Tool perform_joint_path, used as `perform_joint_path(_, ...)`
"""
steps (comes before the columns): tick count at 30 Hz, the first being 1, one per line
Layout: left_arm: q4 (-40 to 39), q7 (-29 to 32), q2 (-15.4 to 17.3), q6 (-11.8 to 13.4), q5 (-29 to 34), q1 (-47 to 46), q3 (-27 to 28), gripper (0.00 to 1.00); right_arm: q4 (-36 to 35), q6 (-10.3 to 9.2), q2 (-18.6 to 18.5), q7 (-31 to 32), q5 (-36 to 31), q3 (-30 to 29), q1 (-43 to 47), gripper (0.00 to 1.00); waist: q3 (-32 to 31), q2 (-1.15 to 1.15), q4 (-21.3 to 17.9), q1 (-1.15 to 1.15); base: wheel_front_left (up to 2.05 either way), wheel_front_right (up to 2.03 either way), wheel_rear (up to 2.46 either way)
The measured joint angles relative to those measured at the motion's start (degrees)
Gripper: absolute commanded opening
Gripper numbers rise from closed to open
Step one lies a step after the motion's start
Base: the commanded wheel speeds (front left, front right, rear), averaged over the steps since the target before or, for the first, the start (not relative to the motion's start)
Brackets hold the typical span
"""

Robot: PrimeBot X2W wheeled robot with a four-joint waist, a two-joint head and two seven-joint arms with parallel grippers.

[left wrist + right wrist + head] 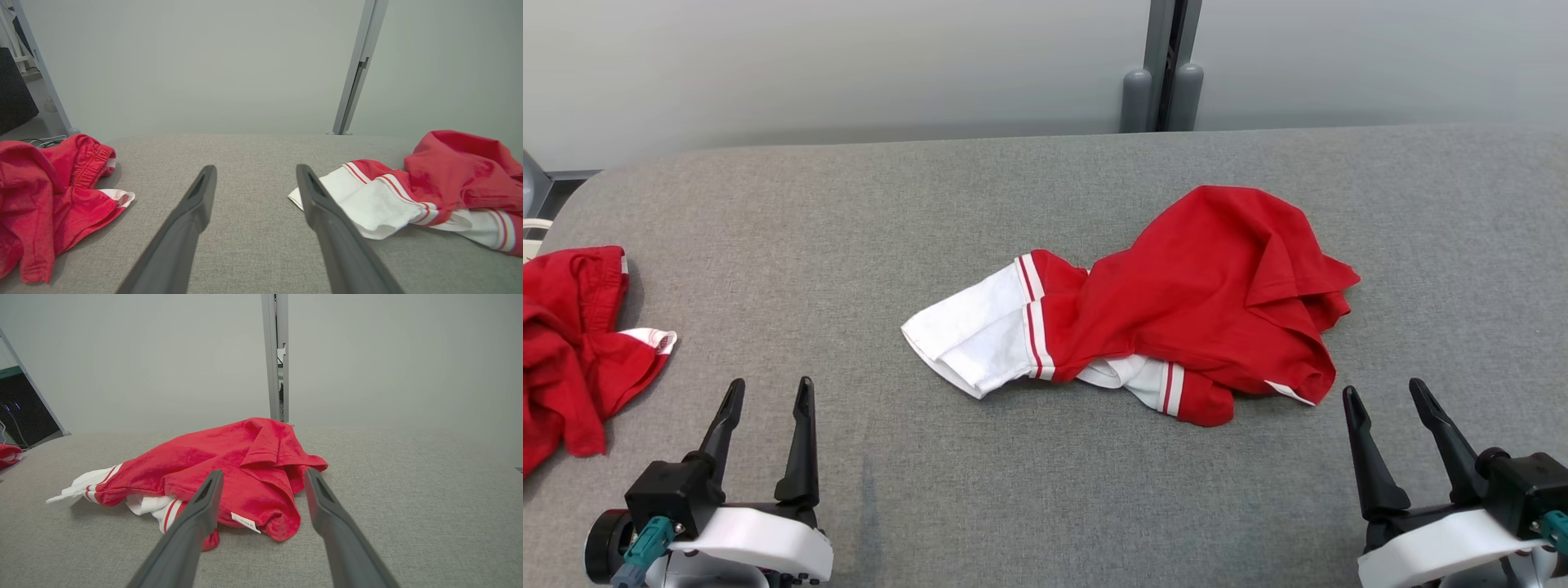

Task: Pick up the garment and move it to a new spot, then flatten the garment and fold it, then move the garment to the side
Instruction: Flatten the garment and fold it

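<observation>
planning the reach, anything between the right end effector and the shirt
Nothing: only bare grey surface between right end effector and shirt, per the head view.

On my head camera the left pincer [771, 384] and right pincer [1383, 389] look alike: each has two long matte black fingers [800, 441] tapering to narrow tips, set on a boxy black housing [674, 490]. Behind that I see a glossy white shell [760, 539], smoothly curved. A teal connector [649, 541] sits beside a round black knob [603, 545] on the left; the right carries a matching teal plug [1556, 527]. In my wrist views the fingers read dark grey, with a recessed inner groove near each tip
</observation>
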Motion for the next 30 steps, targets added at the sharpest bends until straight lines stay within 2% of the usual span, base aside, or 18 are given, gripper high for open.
perform_joint_path(9,-0.88,0.68,0.68,0.16,-0.03,0.47,-0.41,1.00,-0.59,0.00,0.26,0.66,0.25,-0.52,0.96,1.00,-0.51,0.00,-0.07,0.00,0.00,0.00,0.00)
perform_joint_path(16,-1.56,0.99,0.86,0.43,-0.43,0.48,-0.67,1.00,1.82,0.00,0.32,0.68,0.24,-1.42,0.39,1.00,0.05,0.00,0.34,0.00,0.00,0.00,0.00)
perform_joint_path(23,-2.63,0.89,0.90,0.47,-0.45,-1.30,-1.42,1.00,6.98,0.00,-0.57,0.03,-0.30,-3.23,-4.59,1.00,2.88,0.00,1.45,0.00,0.00,0.00,0.00)
perform_joint_path(30,-2.32,-0.12,0.15,0.12,-0.47,-4.19,-2.92,1.00,16.70,0.00,-3.12,-1.24,-0.29,-3.65,-11.65,1.00,7.56,0.00,3.09,0.00,0.00,0.00,0.00)
